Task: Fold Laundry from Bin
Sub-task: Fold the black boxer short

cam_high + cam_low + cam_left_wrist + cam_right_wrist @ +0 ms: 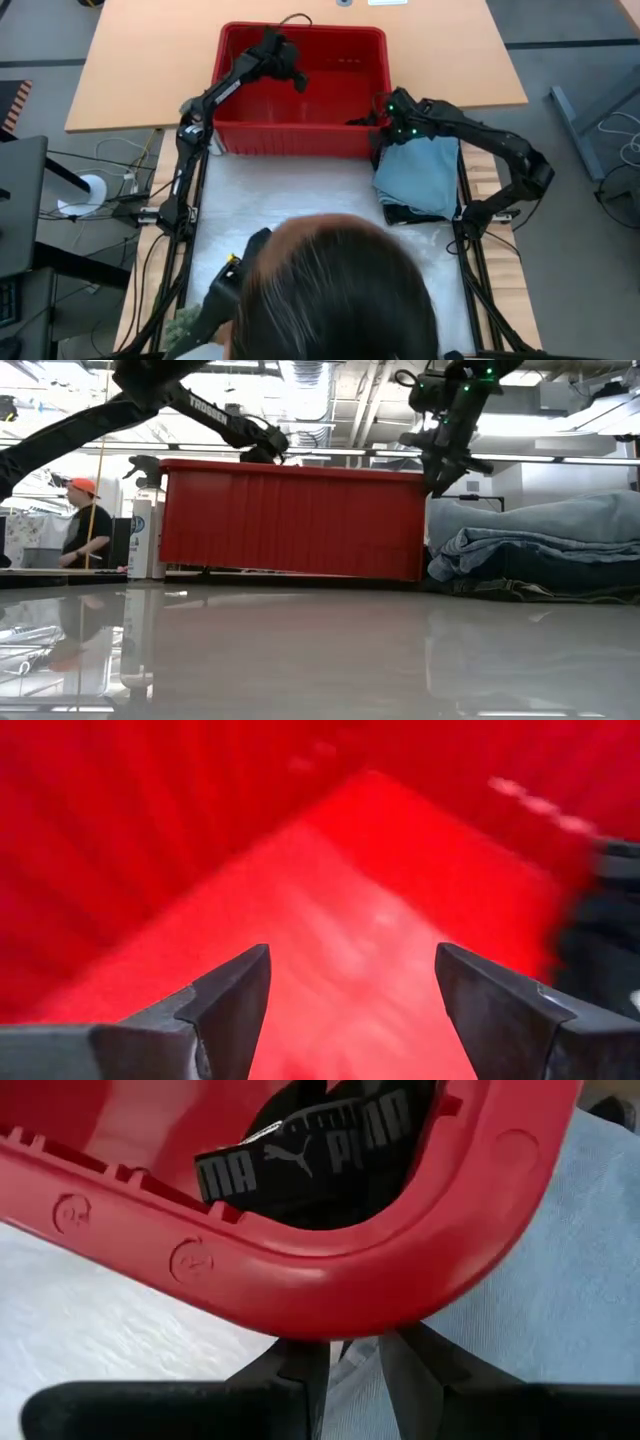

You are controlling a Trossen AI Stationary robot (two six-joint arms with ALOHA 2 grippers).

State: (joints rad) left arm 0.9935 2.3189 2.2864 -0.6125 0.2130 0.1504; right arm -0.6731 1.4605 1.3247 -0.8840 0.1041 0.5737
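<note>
Left pincer (298, 78) spread wide, empty, inside the red bin (232, 135) above its smooth bare floor. Right pincer (352, 1365) narrow, just outside the bin's thick rounded corner rim; whether it grips anything, cannot tell. Folded soft laundry (420, 175) stacked on the desk (300, 190) beside the bin; a black waistband (310, 1150) lies in the corner.

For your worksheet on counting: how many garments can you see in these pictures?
3: a light blue one topping the pile beside the bin, a dark one beneath, a black one in the bin's corner. More may be hidden.

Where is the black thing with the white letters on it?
The black garment lies inside the red bin, tucked in the corner nearest the right gripper. That corner sits right by the stack of folded blue laundry on the table's right side.
</note>
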